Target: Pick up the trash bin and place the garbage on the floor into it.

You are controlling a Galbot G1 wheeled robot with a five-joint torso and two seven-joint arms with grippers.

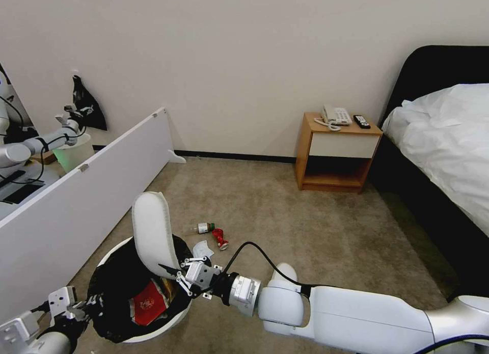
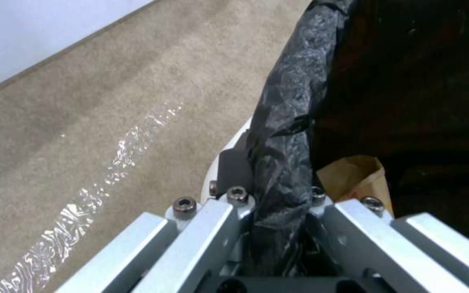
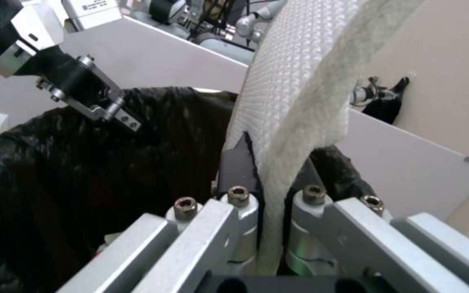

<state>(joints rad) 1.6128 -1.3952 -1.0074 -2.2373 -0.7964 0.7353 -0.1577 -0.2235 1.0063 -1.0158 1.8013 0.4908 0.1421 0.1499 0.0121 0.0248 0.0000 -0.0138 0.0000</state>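
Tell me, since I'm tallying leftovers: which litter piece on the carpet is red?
The crushed can. The bottle beside it is clear with a green cap, and the crumpled paper is white.

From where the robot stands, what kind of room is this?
Most likely a hotel bedroom, or a mock-up of one. A bed with white bedding stands on the right, a wooden nightstand beside it carries a corded telephone and a remote, and beige carpet covers the floor.
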